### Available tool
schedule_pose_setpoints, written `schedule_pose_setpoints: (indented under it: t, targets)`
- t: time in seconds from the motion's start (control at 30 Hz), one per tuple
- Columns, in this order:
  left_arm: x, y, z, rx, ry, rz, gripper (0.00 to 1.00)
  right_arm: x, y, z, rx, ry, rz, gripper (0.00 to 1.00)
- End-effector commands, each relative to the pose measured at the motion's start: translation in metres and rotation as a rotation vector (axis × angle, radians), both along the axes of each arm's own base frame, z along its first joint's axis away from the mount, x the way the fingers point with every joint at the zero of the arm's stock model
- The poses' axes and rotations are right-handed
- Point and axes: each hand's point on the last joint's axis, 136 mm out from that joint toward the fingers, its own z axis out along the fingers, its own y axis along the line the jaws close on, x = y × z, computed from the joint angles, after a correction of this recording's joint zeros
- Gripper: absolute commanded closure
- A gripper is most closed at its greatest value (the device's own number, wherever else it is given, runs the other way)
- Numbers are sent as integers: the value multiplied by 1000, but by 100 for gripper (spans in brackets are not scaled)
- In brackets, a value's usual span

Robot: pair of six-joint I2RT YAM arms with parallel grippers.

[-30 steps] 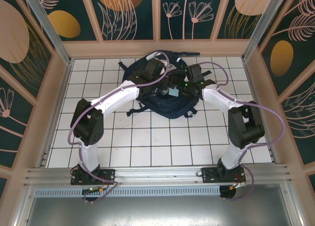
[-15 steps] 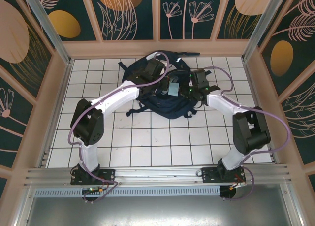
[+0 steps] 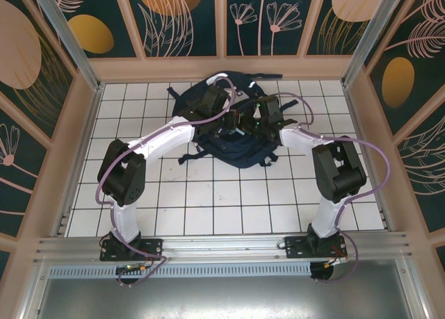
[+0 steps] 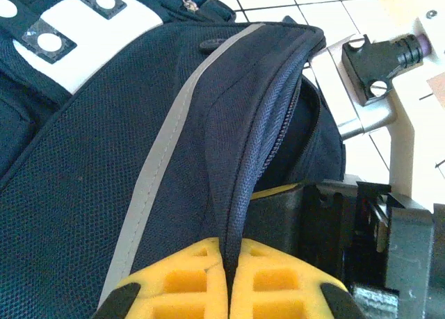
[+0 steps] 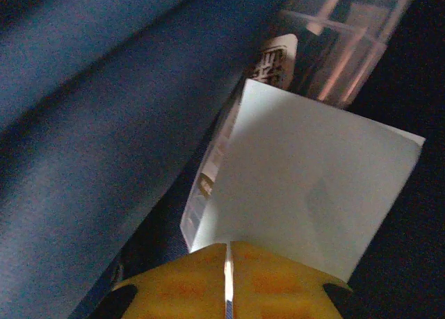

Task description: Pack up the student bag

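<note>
My right hand (image 5: 227,281) is nearly shut on nothing, its fingertips at the near edge of a flat white card (image 5: 313,187), low inside the student bag (image 4: 104,166) beside a clear case (image 5: 341,34). My left hand (image 4: 229,281) is clamped on the bag's zipper lip (image 4: 257,124), holding its mouth open. With the bag lying on the tiled counter (image 3: 208,194), I judge the card should slide deep along the bag's wall.

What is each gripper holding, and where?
Left gripper pinches the bag by its zipper edge; right gripper holds nothing, its fingertips at a white sheet's near edge.
</note>
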Motion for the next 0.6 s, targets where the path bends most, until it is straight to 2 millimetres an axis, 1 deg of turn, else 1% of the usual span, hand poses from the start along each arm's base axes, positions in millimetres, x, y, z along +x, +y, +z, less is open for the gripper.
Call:
schedule_pose_setpoints:
  t: [0.0,0.07,0.1,0.17,0.2,0.23,0.27,0.33,0.37,0.4,0.43,0.47,0.5,0.57]
  targets:
    - [-6,-10,54,-118,-70,-26,100,1,5,17,26,-35,26,88]
    - [-3,-8,59,-117,-84,-13,100,-7,-7,22,-3,-44,8,85]
    - [-1,-7,60,-113,-89,-4,96,-13,-12,27,-17,-51,4,83]
    - [2,-7,65,-111,-98,7,93,-24,-23,37,-49,-65,-6,78]
    - [4,-7,69,-111,-105,10,88,-31,-29,42,-65,-73,-11,76]
    - [5,-7,71,-109,-107,13,78,-37,-34,46,-79,-75,-13,74]
    - [8,-7,74,-109,-112,21,64,-44,-39,50,-95,-74,-15,72]
    - [9,-5,83,-110,-127,34,45,-58,-47,52,-117,-57,-12,69]
    - [11,-2,87,-107,-138,51,28,-67,-48,53,-122,-46,-9,67]
    - [14,4,93,-100,-155,74,2,-74,-50,53,-121,-36,-9,65]
    - [15,9,98,-87,-177,92,2,-80,-49,53,-119,-28,-8,63]
    - [20,20,104,-59,-207,133,1,-87,-47,52,-114,-18,-11,61]
    - [24,33,109,-27,-237,184,1,-93,-42,53,-108,-13,-13,58]
    - [31,57,110,25,-275,257,2,-103,-28,52,-86,3,-20,51]
